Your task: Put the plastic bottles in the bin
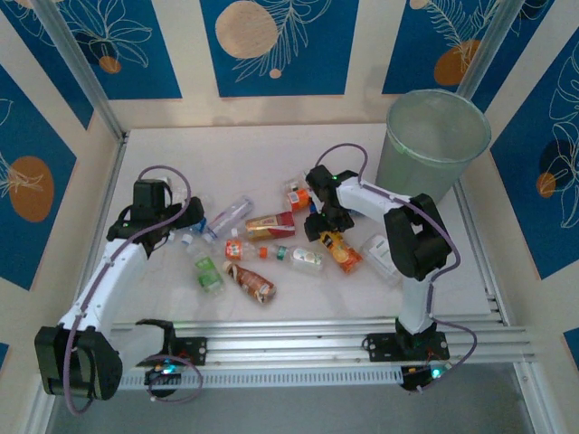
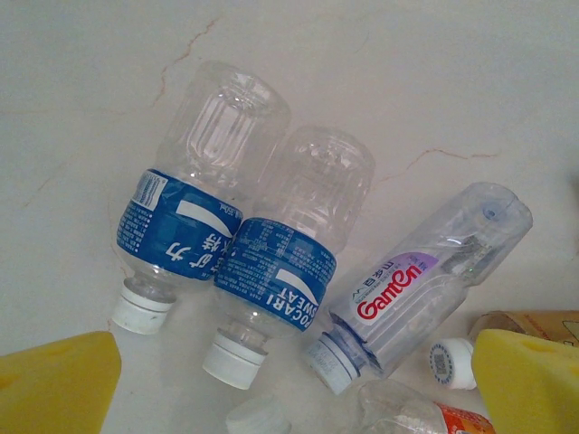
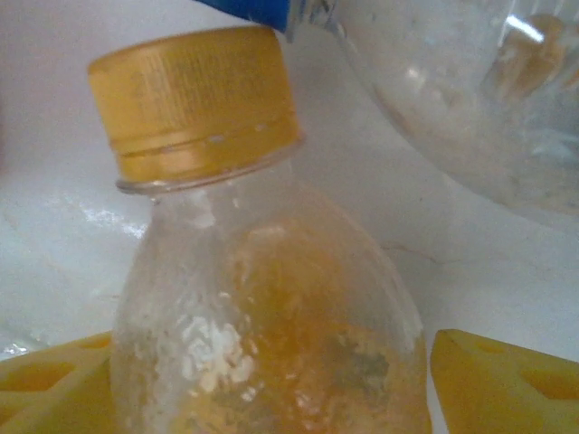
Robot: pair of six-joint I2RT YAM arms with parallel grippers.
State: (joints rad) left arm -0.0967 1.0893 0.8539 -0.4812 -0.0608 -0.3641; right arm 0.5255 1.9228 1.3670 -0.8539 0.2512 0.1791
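The orange-capped bottle [image 3: 271, 271] is cut off below its shoulder and its label is hidden; it lies between the jaws of the right gripper [image 3: 280, 380]. Just beyond those jaws a second clear bottle [image 3: 470, 99] is seen blurred and clipped. The bin [image 1: 434, 145] stands upright well beyond that gripper. The right jaws are set apart astride the bottle, with a sliver of gap at one pad. The left gripper [image 2: 294, 389] is spread wide with nothing held, and two blue-labelled bottles [image 2: 194, 208] lie ahead of its jaws.

White table [image 1: 253, 154] (faintly cracked), blue patterned walls [image 1: 317, 54].
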